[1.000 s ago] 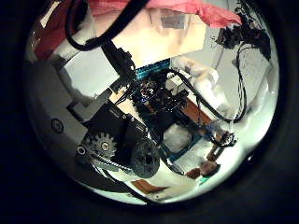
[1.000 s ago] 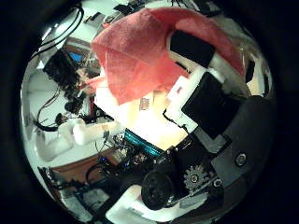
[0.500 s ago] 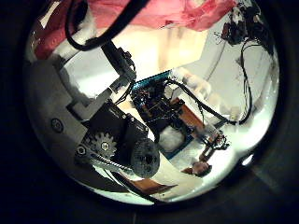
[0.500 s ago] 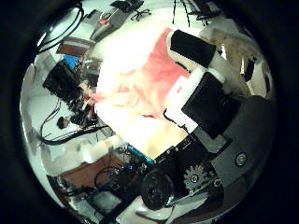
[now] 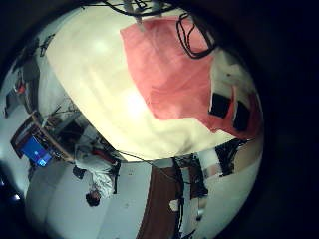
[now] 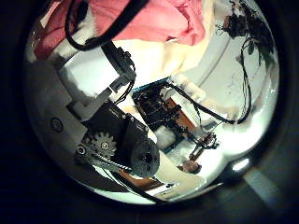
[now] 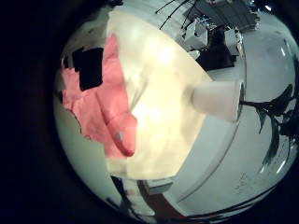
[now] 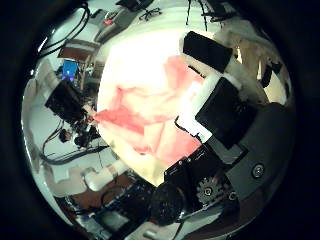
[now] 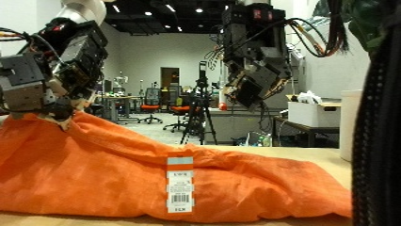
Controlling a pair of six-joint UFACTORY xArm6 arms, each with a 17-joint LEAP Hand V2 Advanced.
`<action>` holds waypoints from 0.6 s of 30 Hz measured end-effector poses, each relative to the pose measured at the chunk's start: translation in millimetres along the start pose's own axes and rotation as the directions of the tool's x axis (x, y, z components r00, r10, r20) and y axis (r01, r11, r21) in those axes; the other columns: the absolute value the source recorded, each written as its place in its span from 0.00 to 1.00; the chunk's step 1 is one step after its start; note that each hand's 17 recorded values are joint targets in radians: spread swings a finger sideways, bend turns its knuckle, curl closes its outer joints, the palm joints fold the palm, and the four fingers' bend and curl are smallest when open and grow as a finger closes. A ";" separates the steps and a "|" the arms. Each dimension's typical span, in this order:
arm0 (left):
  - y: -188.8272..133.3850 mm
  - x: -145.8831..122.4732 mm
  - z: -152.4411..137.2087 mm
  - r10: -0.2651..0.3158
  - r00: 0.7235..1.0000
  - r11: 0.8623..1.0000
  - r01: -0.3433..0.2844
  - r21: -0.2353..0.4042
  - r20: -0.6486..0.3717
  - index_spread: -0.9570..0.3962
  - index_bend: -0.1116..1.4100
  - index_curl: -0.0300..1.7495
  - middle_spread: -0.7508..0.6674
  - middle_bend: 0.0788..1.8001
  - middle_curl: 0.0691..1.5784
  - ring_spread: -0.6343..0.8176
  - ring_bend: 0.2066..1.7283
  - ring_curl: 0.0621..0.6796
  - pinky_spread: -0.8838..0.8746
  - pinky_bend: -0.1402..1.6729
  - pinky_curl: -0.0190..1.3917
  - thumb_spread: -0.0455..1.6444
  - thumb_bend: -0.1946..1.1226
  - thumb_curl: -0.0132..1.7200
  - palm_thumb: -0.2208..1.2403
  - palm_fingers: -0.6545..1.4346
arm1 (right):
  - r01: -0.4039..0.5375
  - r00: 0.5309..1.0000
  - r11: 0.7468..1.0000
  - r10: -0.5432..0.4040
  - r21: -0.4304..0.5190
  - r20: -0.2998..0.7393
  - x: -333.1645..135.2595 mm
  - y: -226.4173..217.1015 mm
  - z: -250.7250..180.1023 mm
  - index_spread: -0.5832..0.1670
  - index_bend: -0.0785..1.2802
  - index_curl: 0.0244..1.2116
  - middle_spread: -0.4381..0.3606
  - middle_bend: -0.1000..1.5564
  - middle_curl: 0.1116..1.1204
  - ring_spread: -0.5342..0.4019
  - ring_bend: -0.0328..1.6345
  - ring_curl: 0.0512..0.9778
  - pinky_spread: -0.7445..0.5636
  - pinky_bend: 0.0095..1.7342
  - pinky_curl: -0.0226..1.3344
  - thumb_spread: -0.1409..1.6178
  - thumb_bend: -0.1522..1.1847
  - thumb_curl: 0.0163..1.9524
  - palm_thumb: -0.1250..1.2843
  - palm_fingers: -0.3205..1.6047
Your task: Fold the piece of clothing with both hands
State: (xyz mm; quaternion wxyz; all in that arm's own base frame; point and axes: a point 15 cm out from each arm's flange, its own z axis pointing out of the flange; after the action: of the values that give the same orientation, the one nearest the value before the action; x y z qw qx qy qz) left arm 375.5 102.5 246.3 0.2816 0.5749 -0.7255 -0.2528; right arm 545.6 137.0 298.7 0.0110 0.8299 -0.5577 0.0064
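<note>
An orange piece of clothing (image 9: 138, 174) with a white barcode label (image 9: 181, 188) lies crumpled across the table (image 9: 370, 158). My left hand (image 9: 56, 71) sits at the cloth's raised edge, its fingers curled onto the fabric; the left little finger side palm view shows the dark fingertips (image 5: 225, 105) on the clothing (image 5: 174, 70). High above the table and clear of the cloth hangs my right hand (image 9: 257, 71), fingers relaxed and holding nothing. The right thumb side palm view has the clothing (image 8: 145, 110) spread well below that hand's fingers (image 8: 222, 105).
A white cylinder (image 7: 220, 98) stands on the table beyond the cloth, seen also as a white container (image 9: 350, 122) near the right hand's side. A dark arm part (image 9: 378, 113) fills the near edge of the outside view.
The cloth, close against the right palm a second ago, now lies far below it: the right hand has let go and risen. More cloth shows in the left thumb side view.
</note>
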 end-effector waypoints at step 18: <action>9.1 -20.3 4.3 0.018 0.996 0.999 -0.021 -0.033 -0.089 0.21 0.19 0.79 0.06 0.41 0.74 0.13 0.74 0.81 0.15 0.74 0.45 0.57 0.14 0.43 0.74 0.80 | -0.028 0.999 0.985 0.032 -0.168 0.024 26.1 53.1 2.6 0.34 0.40 0.46 0.32 0.60 0.48 0.35 0.66 0.45 0.34 0.45 0.48 0.78 0.09 0.17 0.44 0.34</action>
State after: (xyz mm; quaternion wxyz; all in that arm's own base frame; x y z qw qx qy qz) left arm 369.8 124.4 247.1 0.3255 0.5735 -0.7136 -0.2364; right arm 506.3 92.7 297.3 0.0732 0.8175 -0.5689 -0.0516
